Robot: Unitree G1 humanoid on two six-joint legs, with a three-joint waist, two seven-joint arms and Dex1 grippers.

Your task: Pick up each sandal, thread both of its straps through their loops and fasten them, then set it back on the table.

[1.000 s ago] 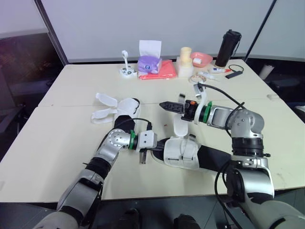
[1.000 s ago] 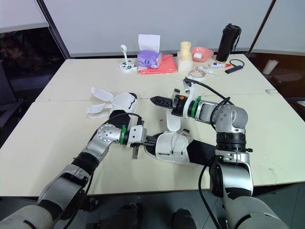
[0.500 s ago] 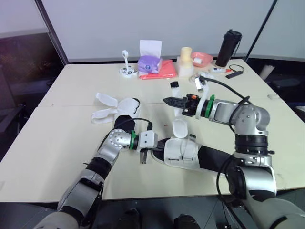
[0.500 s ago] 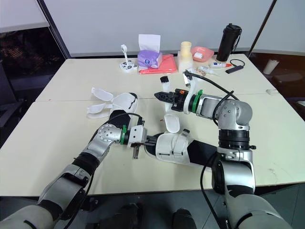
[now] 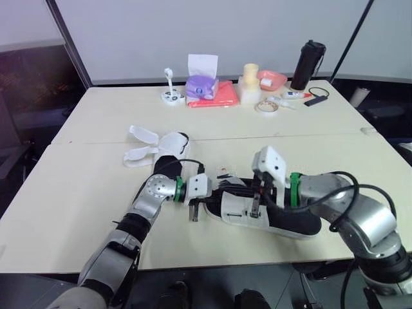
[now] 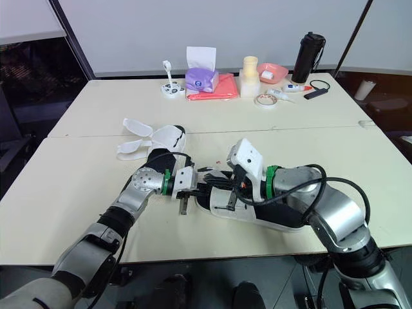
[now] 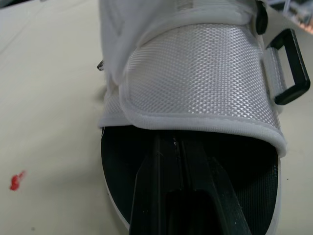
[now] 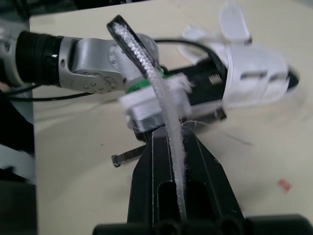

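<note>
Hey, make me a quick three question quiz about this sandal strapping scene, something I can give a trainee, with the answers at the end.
1. True or false: the right gripper is shut on a white strap.
2. Fill in: the other sandal, straps loose, lies to the robot's ____ of the near sandal.
3. Where is the left gripper? A) at the near sandal's toe end; B) on the other sandal; C) pinching the white strap.
Key: 1 true; 2 left; 3 A.
</note>
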